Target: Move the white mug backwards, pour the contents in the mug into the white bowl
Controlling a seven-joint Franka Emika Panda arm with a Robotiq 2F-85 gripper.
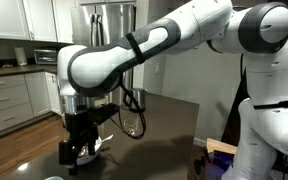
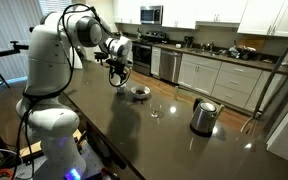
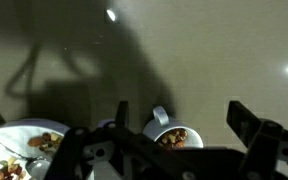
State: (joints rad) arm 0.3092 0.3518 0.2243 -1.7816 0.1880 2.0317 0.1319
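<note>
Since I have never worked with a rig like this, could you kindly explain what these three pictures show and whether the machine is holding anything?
The machine is a white robot arm working at a dark kitchen countertop. Two of the pictures come from cameras standing in the room, each looking from a different spot. The third comes from a camera on the arm's wrist, looking down past its end effector.

On the countertop are a white bowl with brown bits in it and, beside it, a white mug that also holds brown bits. Farther along stand a clear glass and a steel kettle.

The end effector is open above the mug and bowl, and it holds nothing.
</note>
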